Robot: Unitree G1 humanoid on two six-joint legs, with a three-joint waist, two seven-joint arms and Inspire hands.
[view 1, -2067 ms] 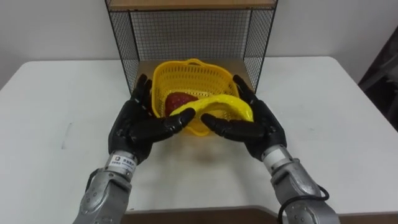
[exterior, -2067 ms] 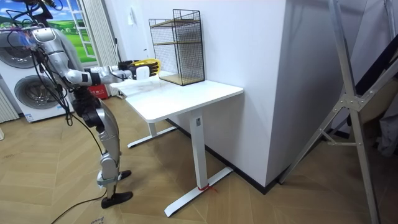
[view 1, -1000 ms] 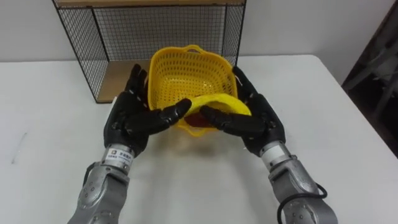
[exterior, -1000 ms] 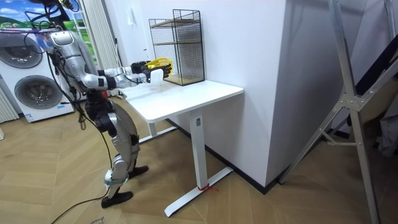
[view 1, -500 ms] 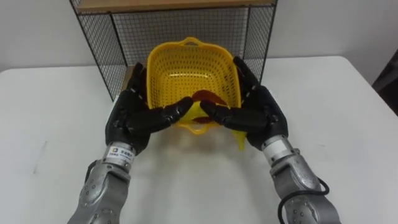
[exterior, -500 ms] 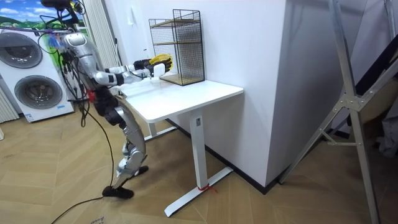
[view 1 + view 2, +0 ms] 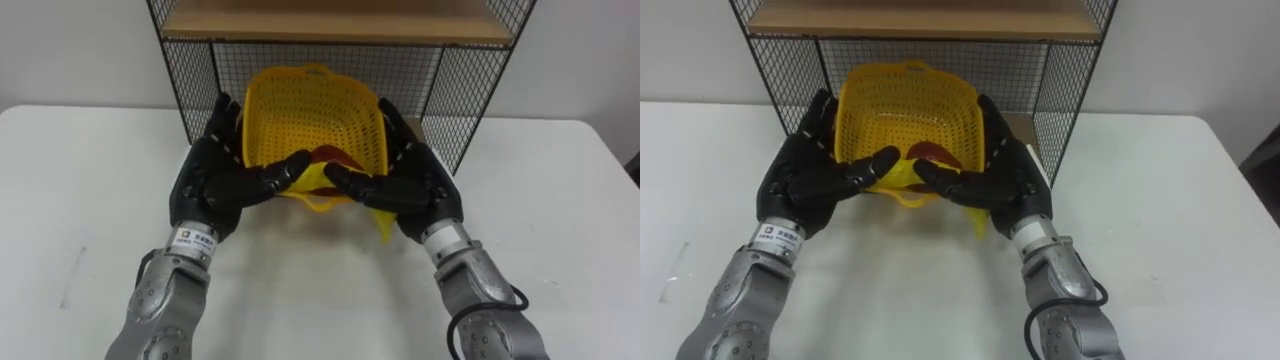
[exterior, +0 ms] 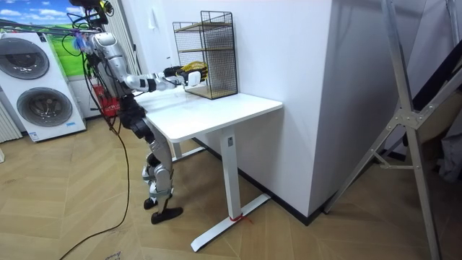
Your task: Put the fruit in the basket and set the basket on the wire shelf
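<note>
Since the earlier frames the basket (image 7: 300,110) has travelled from in front of the shelf (image 7: 190,80) up to the mouth of its lower bay. It has also tipped so that its opening faces near. The banana (image 7: 383,222), which then lay across the near rim, now hangs with one end below the right hand (image 7: 415,185). Room view: the robot has stepped up to the tabletop (image 7: 80,170) at the room view's left end and reaches both arms toward the shelf.

Left hand (image 7: 215,185) and right hand flank the basket. Their fingers are straight and pressed flat on its left and right walls, and the thumbs reach inward over the near rim. The basket is squeezed between the two palms rather than gripped. A red fruit (image 7: 335,157) lies inside, against the near wall. The rest of the banana is hidden behind the right thumb, so whether it sits properly inside cannot be told.

Governing relation: the bay lies straight beyond the basket, on the far side, under the wooden board (image 7: 340,22), and both hands are equally near it. The next move probably calls for a push away from the robot with the basket levelled, its width passing between the shelf's wire sides. Judged risk: the dangling banana may slip out or catch on the bay's floor.
</note>
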